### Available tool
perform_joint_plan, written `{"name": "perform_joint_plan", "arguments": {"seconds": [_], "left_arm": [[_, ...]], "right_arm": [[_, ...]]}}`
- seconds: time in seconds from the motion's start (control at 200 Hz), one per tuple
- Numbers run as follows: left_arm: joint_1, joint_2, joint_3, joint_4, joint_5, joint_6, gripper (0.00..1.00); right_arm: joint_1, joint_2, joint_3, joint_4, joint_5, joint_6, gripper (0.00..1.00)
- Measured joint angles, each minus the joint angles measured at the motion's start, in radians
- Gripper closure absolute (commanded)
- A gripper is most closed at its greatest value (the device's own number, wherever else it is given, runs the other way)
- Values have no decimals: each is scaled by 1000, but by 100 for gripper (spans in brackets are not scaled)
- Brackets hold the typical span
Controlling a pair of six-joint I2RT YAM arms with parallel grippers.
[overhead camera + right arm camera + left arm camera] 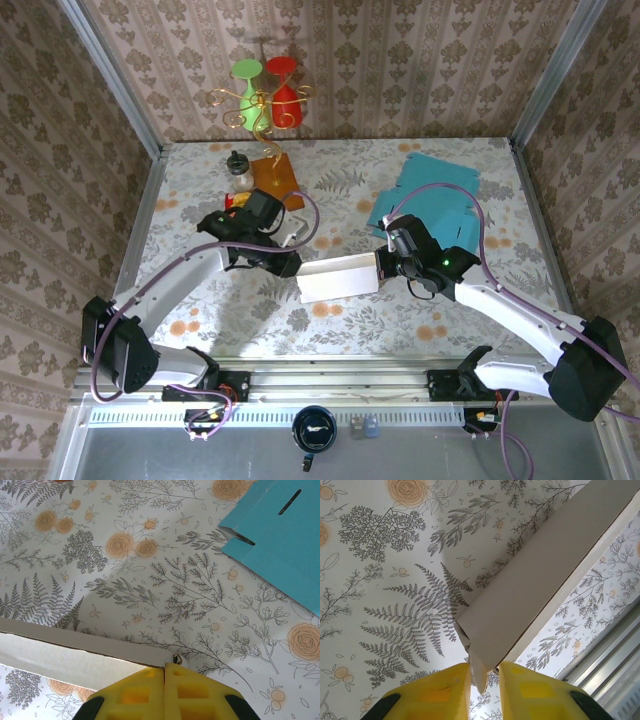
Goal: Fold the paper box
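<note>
The white paper box (338, 278) hangs above the floral table, between my two grippers. My left gripper (283, 262) is at its left end. In the left wrist view a corner flap of the box (545, 580) pokes down between the yellow fingers (440, 692); the flap lies against the left finger, and a narrow gap shows on the other side, so the left gripper (484, 672) is slightly open. My right gripper (385, 264) holds the right end. In the right wrist view the right gripper (164, 669) has its pads pressed together on the box's (65, 655) thin edge.
Flat teal box blanks (430, 205) (280, 535) lie at the back right. An orange sheet (275, 175) and a small bottle (239, 170) sit at the back left, below a gold stand with red and green glasses (265, 95). A metal rail (615, 665) runs along the near edge.
</note>
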Motion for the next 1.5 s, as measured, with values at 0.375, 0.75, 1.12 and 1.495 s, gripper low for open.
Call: {"name": "perform_joint_plan", "arguments": {"seconds": [0.375,0.75,1.12,1.495], "left_arm": [[-18,0,0,-4,-24,0,84],[-31,2,0,-3,-54,-1,89],[-39,10,13,-5,-84,-40,98],[-37,81,99,-63,-87,-197,100]], "right_arm": [[0,0,0,0,0,0,100],[0,0,0,0,0,11,100],[0,0,0,0,1,26,100],[12,-13,-8,-2,31,29,100]]}}
